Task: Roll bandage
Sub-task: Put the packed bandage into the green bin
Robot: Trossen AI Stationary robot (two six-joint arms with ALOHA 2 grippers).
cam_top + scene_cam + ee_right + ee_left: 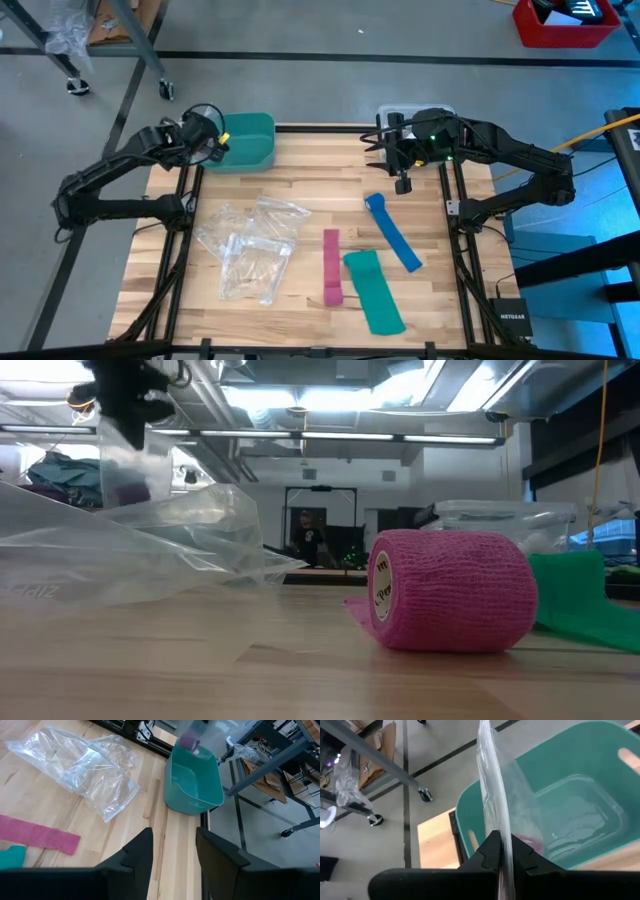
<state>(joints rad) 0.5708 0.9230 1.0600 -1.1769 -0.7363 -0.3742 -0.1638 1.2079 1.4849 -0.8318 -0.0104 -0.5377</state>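
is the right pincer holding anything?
No: in the right wrist view the right pincer is open and empty, with bare wooden table showing between its two dark fingers.

Left gripper [213,141] clamped on a clear bag [506,805], hanging over the bin [247,142] at the table's [300,190] far left corner. Bandage [189,741] inside that bag. Loose bags [250,245] nearer than the claw. Right gripper [398,160] well right, jaws apart.
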